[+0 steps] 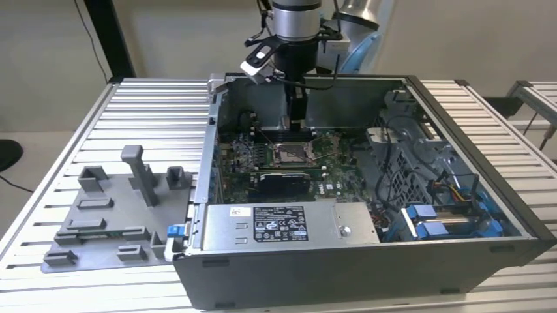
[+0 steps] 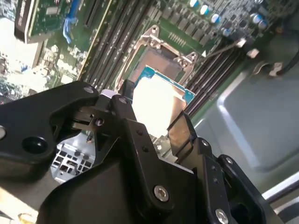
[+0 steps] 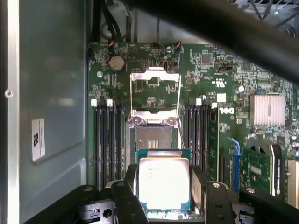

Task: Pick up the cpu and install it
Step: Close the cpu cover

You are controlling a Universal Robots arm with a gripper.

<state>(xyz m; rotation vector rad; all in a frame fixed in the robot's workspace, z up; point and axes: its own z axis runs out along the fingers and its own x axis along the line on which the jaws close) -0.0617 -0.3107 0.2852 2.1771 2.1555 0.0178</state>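
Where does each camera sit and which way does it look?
Exterior view: raised, looking down into the open grey metal computer case; silver robot arm reaches in.
First wrist view: on the arm, facing the dark square metal-framed socket; black gripper shows.
Second wrist view: on the arm, slanting past the gripper.
Both wrist views share the gripped small flat silver-topped cpu.

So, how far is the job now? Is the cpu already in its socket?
Done: the cpu is picked up; the fingers grip it at two opposite edges. In hand: the gripper holds it inside the computer case, above the motherboard, close to the socket. Left: the socket is open and empty, its metal frame flipped up, so the cpu is not yet seated.
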